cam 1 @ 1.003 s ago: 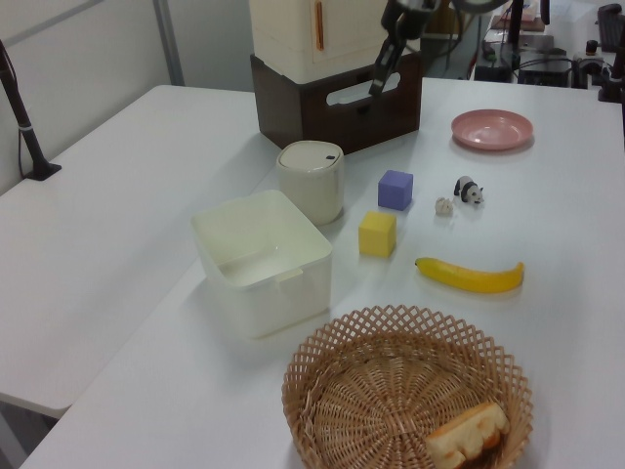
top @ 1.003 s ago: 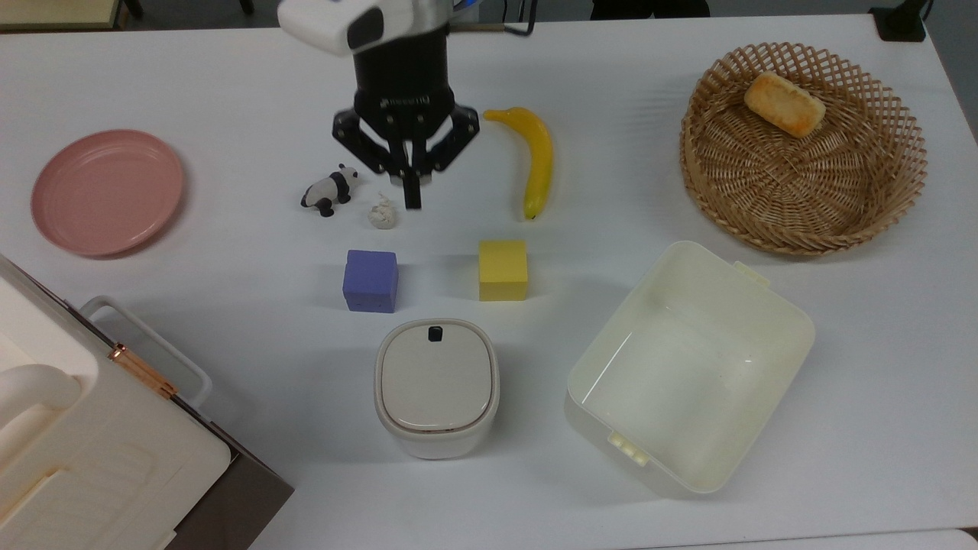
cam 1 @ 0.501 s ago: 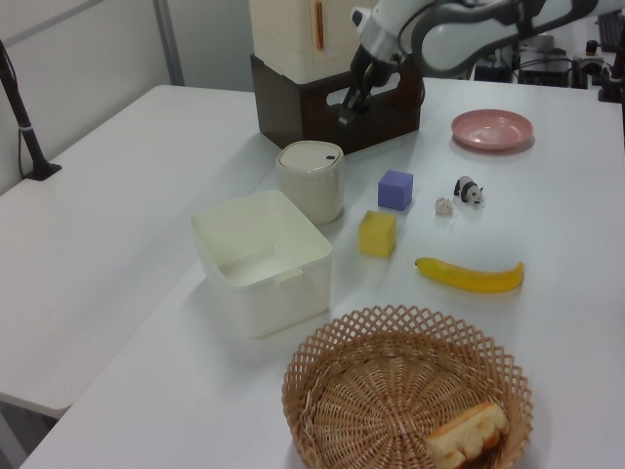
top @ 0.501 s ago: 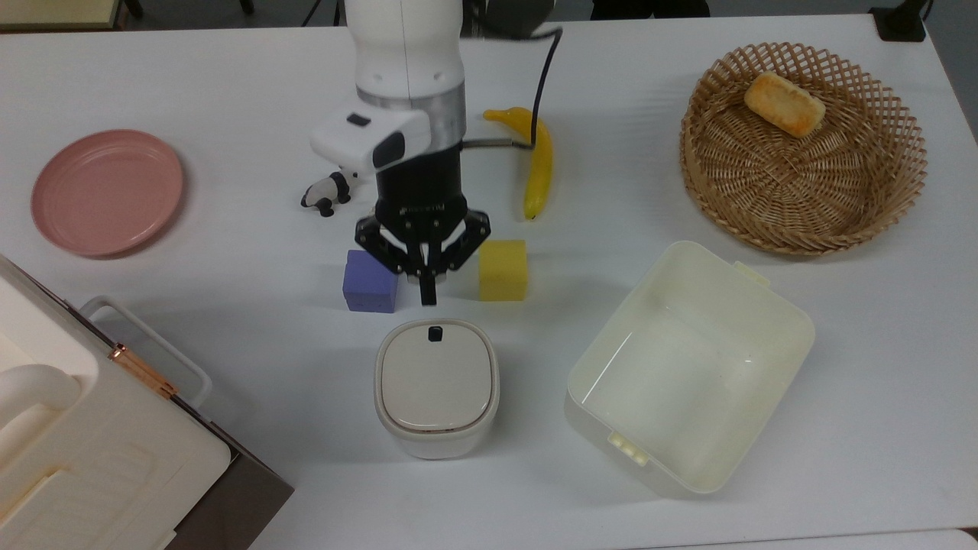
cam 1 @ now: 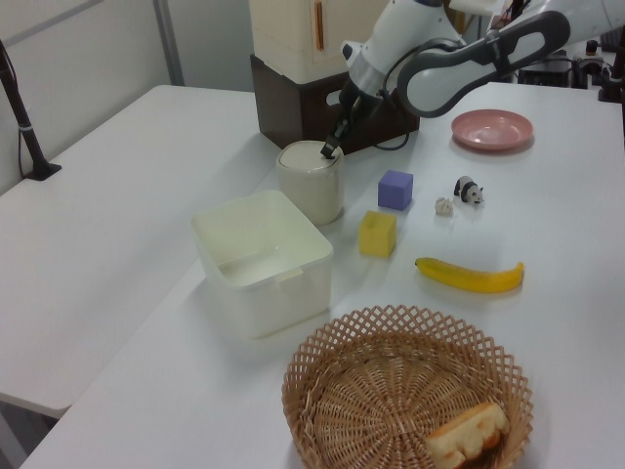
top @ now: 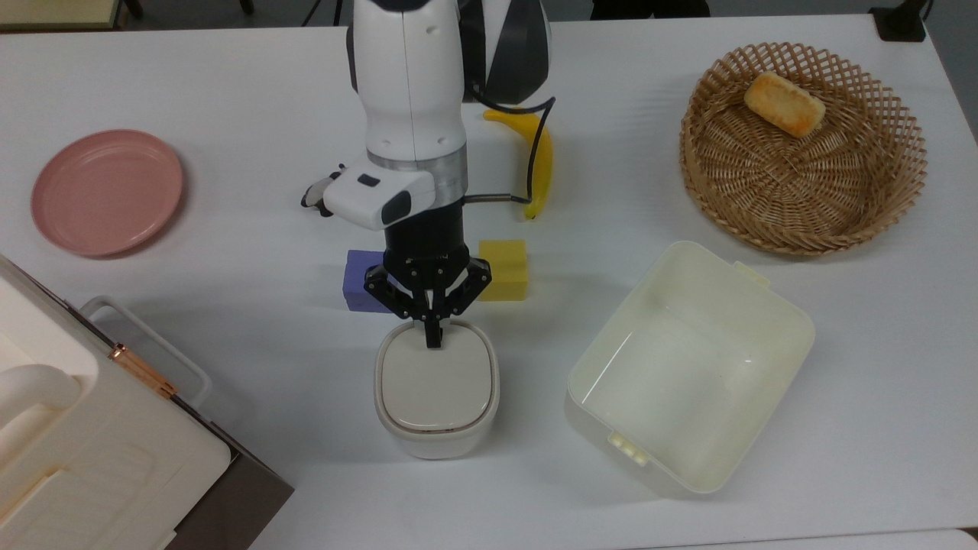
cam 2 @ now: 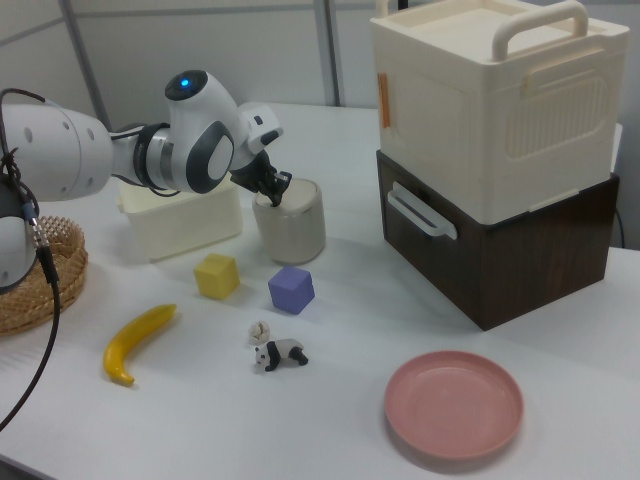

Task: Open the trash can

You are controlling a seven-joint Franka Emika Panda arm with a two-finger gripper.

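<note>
A white table (top: pixel 191 69) carries everything. Near its front edge in the top view, between a brown case and an open tub, stands the trash can (top: pixel 436 393), seemingly light, stiff, smooth plastic; best pressed at its lid button, not gripped. The gripper (top: pixel 434 341), fingers pressed together, now sits over that button, having advanced from above the cubes half a second ago.

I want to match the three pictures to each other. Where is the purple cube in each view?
Top view: the purple cube is left of centre, partly under the end effector.
Left view: right of centre.
Right view: lower centre.
Shared landmark: the yellow cube beside it.
</note>
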